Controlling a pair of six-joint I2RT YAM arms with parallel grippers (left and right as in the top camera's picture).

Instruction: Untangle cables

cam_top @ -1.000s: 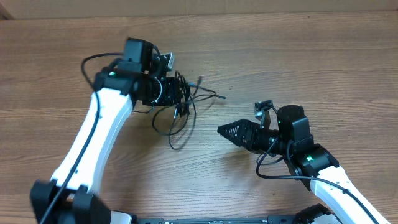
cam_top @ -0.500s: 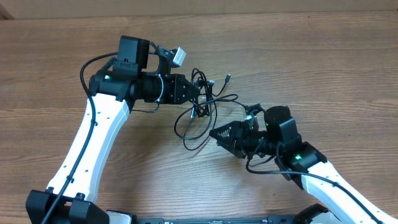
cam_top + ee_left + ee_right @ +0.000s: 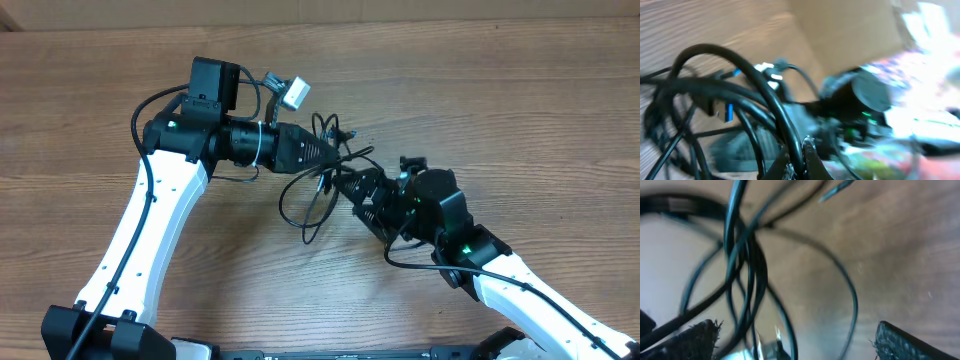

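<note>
1. The left gripper (image 3: 332, 157) is pinched shut on a single strand of the cables (image 3: 320, 180). The bunch hangs from its tip, lifted clear of the wooden table (image 3: 500, 100). With the whole bunch carried by one thin strand, a hard pull could cinch the crossings tighter. The strand could also slide out of the pinch.
2. Just right of and below the left gripper, almost tip to tip with it, the right gripper (image 3: 345, 180) has its jaws spread wide. Its wrist view shows several strands (image 3: 745, 255) crossing between the fingers (image 3: 695, 340). Closing here would probably trap more than one strand, perhaps both cords. Drawing the arms apart would then tighten the snarl rather than open it. With so little room between them, the two sets of fingers could also knock together.
3. Below and left of the left gripper's tip, the thin, glossy black cords sag in one loose open loop. At the tip they bunch into dense crossings (image 3: 767, 92). Right of it, short ends poke out. A small blue-tongued plug (image 3: 722, 107) shows in the left wrist view. Blur makes it impossible to tell the two cords apart.
</note>
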